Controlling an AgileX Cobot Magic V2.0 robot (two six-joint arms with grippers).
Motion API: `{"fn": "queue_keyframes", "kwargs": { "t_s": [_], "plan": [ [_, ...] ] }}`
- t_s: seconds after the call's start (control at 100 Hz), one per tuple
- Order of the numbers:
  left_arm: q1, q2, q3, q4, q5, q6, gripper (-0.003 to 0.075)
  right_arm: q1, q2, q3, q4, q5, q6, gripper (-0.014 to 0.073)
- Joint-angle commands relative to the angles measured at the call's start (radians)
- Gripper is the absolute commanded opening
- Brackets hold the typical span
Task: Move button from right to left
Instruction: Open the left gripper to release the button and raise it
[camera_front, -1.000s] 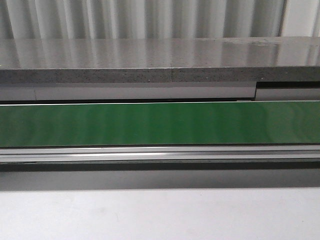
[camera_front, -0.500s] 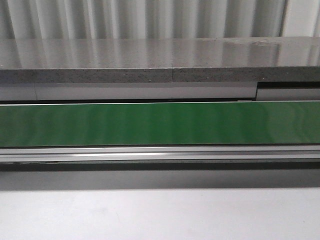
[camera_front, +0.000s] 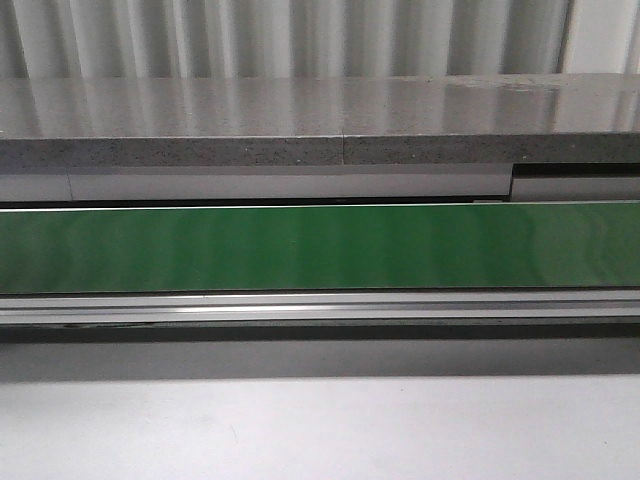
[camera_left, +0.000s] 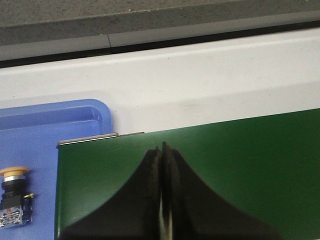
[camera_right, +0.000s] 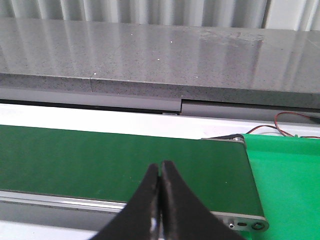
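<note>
The button (camera_left: 14, 195), with a yellow cap, black collar and blue-and-grey block, lies on a blue tray (camera_left: 60, 120) at the end of the green conveyor belt (camera_left: 240, 160), seen only in the left wrist view. My left gripper (camera_left: 161, 148) is shut and empty above the belt, apart from the button. My right gripper (camera_right: 160, 164) is shut and empty above the belt's (camera_right: 100, 160) other end. Neither gripper shows in the front view, where the belt (camera_front: 320, 248) runs bare across the picture.
A grey stone counter (camera_front: 320, 120) runs behind the belt. A metal rail (camera_front: 320, 308) lines the belt's near side, with a white table (camera_front: 320, 430) in front. A bright green mat (camera_right: 290, 180) and red wires (camera_right: 295, 125) lie past the belt's right end.
</note>
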Motion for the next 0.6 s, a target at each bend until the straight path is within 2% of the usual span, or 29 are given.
{"fn": "queue_keyframes", "kwargs": {
  "t_s": [0.0, 0.48, 0.59],
  "plan": [
    [-0.026, -0.103, 0.035, -0.033, -0.108, -0.011, -0.0020, 0.000, 0.013, -0.024, 0.007, -0.084, -0.006, -0.0066],
    [-0.038, -0.508, 0.355, -0.058, -0.260, -0.009, -0.0020, 0.000, 0.013, -0.024, 0.007, -0.084, -0.006, -0.0066],
    [-0.038, -0.603, 0.418, -0.073, -0.253, -0.011, -0.0020, 0.000, 0.013, -0.024, 0.007, -0.084, -0.006, -0.0066]
  ]
}}
